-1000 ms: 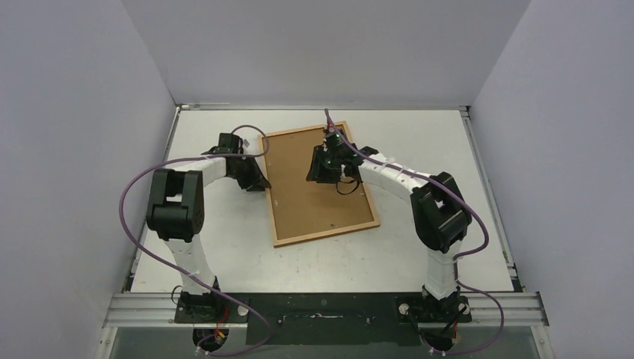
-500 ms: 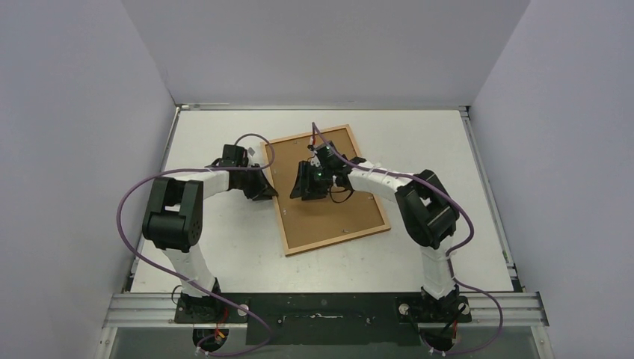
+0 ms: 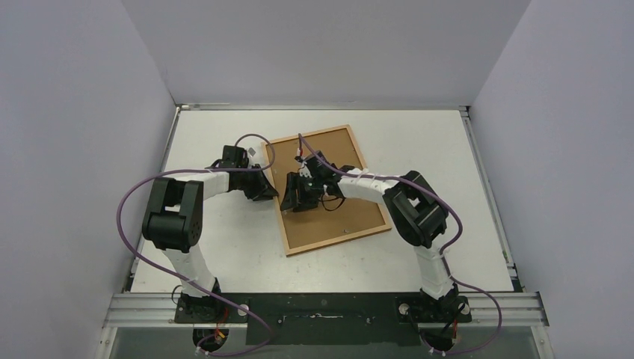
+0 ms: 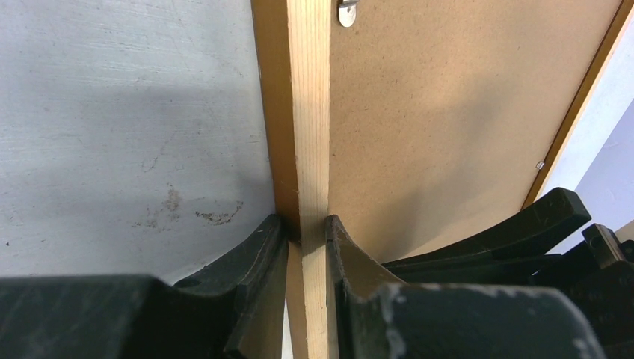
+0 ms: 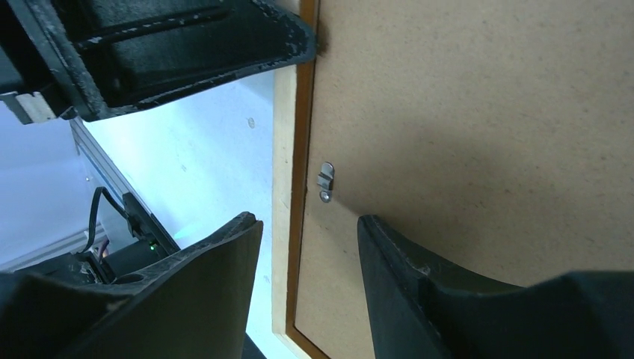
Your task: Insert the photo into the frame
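The frame (image 3: pixel 339 239) is lying face down on the white worktop (image 3: pixel 434 172), turned a little askew to the worktop's edges. Its brown backing panel (image 3: pixel 351 213) is facing up inside the orange-brown rails.

The left claw (image 3: pixel 278 196) is reaching in from beyond the frame's left rail and is gripping that rail about halfway along it. In the left wrist view the left claw (image 4: pixel 303 224) is standing nearly closed. One of its fingers (image 4: pixel 258 254) is pressing on the rail's outer side and the other is pressing on the inner side, over the backing panel (image 4: pixel 441 112). The pale wooden rail of the frame (image 4: pixel 308 112) is running straight out from between them, with scuffed worktop (image 4: pixel 127 112) on its outer side. Whether the rail is being lifted off the worktop cannot be told.

The right claw (image 3: pixel 290 196) is hanging over the frame just inside the same left rail, right beside the left claw. In the right wrist view the right claw (image 5: pixel 306 221) is standing about half open and is holding nothing. Its fingers (image 5: pixel 224 254) are straddling the line of the rail (image 5: pixel 284 134), one over the worktop (image 5: pixel 209 149) and one over the backing panel (image 5: pixel 486 112). A small metal turn clip (image 5: pixel 325 182) is sitting on the panel against the rail, just ahead of the gap. Whether the fingertips are touching the frame cannot be told.
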Controlling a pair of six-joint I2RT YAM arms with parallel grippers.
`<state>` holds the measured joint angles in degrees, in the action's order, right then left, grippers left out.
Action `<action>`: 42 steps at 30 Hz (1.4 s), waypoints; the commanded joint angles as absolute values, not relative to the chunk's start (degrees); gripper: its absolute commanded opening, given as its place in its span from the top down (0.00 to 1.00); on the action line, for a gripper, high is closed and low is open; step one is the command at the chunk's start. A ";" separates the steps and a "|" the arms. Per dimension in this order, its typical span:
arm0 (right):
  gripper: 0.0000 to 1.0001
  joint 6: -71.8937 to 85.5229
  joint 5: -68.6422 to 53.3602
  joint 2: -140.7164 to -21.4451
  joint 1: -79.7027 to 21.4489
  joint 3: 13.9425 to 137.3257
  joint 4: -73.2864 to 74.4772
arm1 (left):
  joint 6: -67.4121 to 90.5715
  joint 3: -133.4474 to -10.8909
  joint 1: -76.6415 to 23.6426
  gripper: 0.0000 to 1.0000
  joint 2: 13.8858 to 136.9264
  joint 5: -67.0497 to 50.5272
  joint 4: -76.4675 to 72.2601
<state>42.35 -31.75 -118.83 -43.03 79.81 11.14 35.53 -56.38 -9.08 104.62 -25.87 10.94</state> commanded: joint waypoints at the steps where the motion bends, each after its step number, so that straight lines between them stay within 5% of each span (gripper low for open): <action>1: 0.48 40.16 -31.20 -120.46 -43.96 80.62 7.39 | 33.14 -54.11 -10.31 1.00 107.58 -25.61 14.19; 42: 0.48 26.56 -41.28 -126.11 -45.08 80.44 7.91 | 32.75 -56.43 -10.31 1.00 107.94 -25.34 16.87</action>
<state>31.29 -40.75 -122.74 -44.23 80.79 1.91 35.29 -56.82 -9.06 104.86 -26.04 11.53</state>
